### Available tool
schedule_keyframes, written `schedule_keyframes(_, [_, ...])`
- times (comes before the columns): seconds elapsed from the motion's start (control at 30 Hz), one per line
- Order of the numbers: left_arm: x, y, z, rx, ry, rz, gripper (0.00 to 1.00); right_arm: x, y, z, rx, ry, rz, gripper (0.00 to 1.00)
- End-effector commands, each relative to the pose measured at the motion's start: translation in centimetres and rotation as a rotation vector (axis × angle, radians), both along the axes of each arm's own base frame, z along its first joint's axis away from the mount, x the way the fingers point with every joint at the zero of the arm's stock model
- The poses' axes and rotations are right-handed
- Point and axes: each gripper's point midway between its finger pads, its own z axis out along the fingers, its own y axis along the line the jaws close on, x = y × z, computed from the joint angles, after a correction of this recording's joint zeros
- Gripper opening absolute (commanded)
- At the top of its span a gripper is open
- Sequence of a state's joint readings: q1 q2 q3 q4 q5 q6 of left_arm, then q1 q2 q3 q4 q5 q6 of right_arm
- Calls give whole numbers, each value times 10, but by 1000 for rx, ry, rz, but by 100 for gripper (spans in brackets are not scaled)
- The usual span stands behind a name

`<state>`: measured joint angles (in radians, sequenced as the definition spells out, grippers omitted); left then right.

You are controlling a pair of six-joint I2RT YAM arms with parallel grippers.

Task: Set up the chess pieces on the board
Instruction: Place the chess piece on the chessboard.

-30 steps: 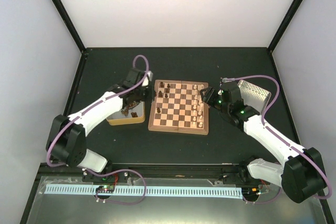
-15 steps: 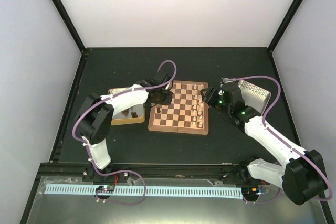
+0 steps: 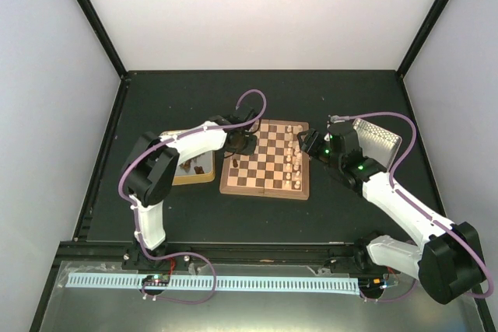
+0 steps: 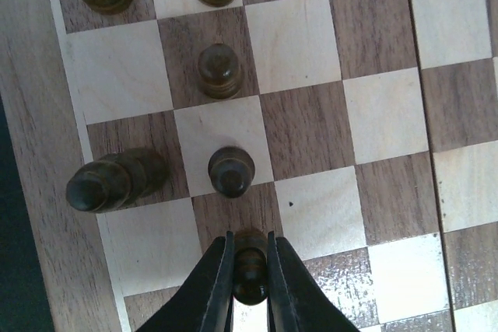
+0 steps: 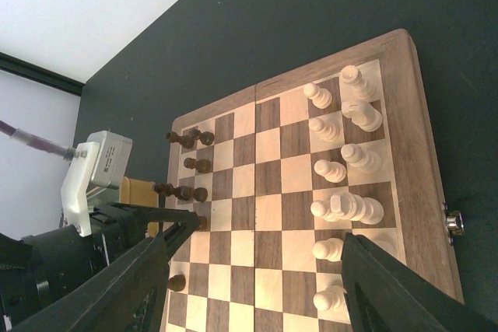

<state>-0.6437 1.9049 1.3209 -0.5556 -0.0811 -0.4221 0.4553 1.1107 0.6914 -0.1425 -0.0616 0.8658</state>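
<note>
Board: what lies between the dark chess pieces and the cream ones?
Only bare checked squares. The right wrist view shows the middle files of the board bare between the dark pieces on one side and the cream pieces on the other.

surface (image 3: 257, 217) is lying dark and matte across mid-frame | back wall (image 3: 264, 5) is glowing evenly white along the top | black posts (image 3: 91, 17) are slanting down from both upper corners | side panels (image 3: 39, 114) are standing pale grey
</note>
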Motion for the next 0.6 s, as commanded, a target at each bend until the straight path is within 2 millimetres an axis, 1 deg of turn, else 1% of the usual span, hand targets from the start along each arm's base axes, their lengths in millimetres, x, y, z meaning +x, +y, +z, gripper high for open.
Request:
schedule_keyframes(0.0, [5,-3,1,26,-3,-1,10,1,-6,3,-6,-21,-25,62])
schedule_keyframes(0.07, [5,-2,-1,33,4,-2,11,1,-6,2,-7,-18,-25,62])
schedule_keyframes(0.13, [3,-1,-3,38,13,-3,15,2,-6,3,-7,-19,-24,62])
schedule_keyframes(0.3, [1,-2,2,28,16,-9,33,2,-6,3,-7,-20,-24,62])
schedule_keyframes(0.4, [3,-5,14,-1,5,-14,38,2,-6,4,-5,-21,-23,62])
schedule_keyframes(0.57, [6,-10,45,-80,-36,-18,43,2,-6,4,-5,-23,-23,62])
